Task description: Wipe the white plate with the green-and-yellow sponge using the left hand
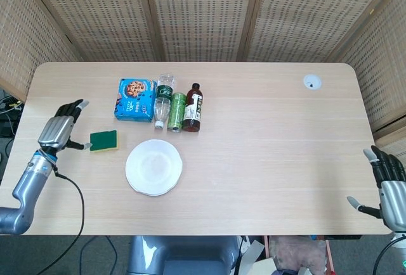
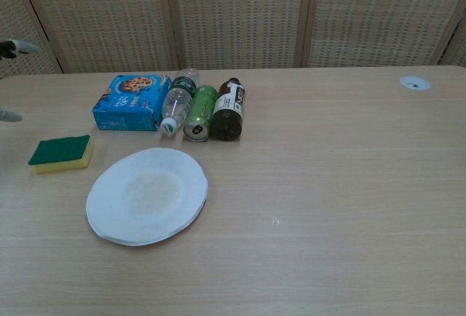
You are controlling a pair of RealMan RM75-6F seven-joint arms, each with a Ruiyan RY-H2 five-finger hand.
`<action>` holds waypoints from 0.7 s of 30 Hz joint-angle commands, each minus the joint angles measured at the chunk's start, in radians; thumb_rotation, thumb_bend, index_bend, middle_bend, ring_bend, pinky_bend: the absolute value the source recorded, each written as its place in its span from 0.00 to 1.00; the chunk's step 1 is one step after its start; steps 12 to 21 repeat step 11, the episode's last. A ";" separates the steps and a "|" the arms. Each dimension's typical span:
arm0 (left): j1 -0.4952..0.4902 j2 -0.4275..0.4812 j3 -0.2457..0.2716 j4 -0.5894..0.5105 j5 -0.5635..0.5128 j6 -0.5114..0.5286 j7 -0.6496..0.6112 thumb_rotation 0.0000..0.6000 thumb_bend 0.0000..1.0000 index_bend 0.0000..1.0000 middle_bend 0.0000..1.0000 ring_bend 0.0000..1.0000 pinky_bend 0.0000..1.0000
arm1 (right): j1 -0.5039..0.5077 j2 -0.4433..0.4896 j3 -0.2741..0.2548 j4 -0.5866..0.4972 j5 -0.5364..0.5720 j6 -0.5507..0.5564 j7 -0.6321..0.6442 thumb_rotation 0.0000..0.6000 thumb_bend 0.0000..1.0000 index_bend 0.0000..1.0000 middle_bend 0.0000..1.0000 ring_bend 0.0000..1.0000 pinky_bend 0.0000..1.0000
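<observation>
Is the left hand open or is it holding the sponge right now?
Open. The left hand has its fingers spread and sits apart from the sponge, which lies flat on the table, green side up.

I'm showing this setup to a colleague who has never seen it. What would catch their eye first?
Probably the white plate lying alone near the front left of the table, with the green-and-yellow sponge flat on the wood just to its left. Next to the sponge the left hand hangs open, holding nothing. Behind the plate, a blue cookie box and a row of lying bottles and a can add colour.
</observation>
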 commanded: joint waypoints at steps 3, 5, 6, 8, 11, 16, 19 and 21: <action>0.209 0.085 0.020 -0.296 -0.051 0.354 0.274 1.00 0.00 0.00 0.00 0.00 0.00 | 0.003 -0.003 0.010 0.019 0.012 -0.002 0.015 1.00 0.00 0.00 0.00 0.00 0.00; 0.282 0.076 0.035 -0.335 -0.016 0.503 0.308 1.00 0.00 0.00 0.00 0.00 0.00 | 0.005 -0.006 0.014 0.033 0.021 -0.006 0.019 1.00 0.00 0.00 0.00 0.00 0.00; 0.316 0.073 0.050 -0.345 0.001 0.560 0.328 1.00 0.00 0.00 0.00 0.00 0.00 | 0.006 -0.008 0.017 0.038 0.032 -0.011 0.017 1.00 0.00 0.00 0.00 0.00 0.00; 0.360 0.080 0.076 -0.379 0.039 0.616 0.321 1.00 0.00 0.00 0.00 0.00 0.00 | 0.007 -0.010 0.020 0.040 0.039 -0.014 0.010 1.00 0.00 0.00 0.00 0.00 0.00; 0.384 0.103 0.100 -0.400 0.057 0.613 0.318 1.00 0.00 0.00 0.00 0.00 0.00 | 0.004 -0.013 0.021 0.038 0.040 -0.006 -0.003 1.00 0.00 0.00 0.00 0.00 0.00; 0.384 0.103 0.100 -0.400 0.057 0.613 0.318 1.00 0.00 0.00 0.00 0.00 0.00 | 0.004 -0.013 0.021 0.038 0.040 -0.006 -0.003 1.00 0.00 0.00 0.00 0.00 0.00; 0.384 0.103 0.100 -0.400 0.057 0.613 0.318 1.00 0.00 0.00 0.00 0.00 0.00 | 0.004 -0.013 0.021 0.038 0.040 -0.006 -0.003 1.00 0.00 0.00 0.00 0.00 0.00; 0.384 0.103 0.100 -0.400 0.057 0.613 0.318 1.00 0.00 0.00 0.00 0.00 0.00 | 0.004 -0.013 0.021 0.038 0.040 -0.006 -0.003 1.00 0.00 0.00 0.00 0.00 0.00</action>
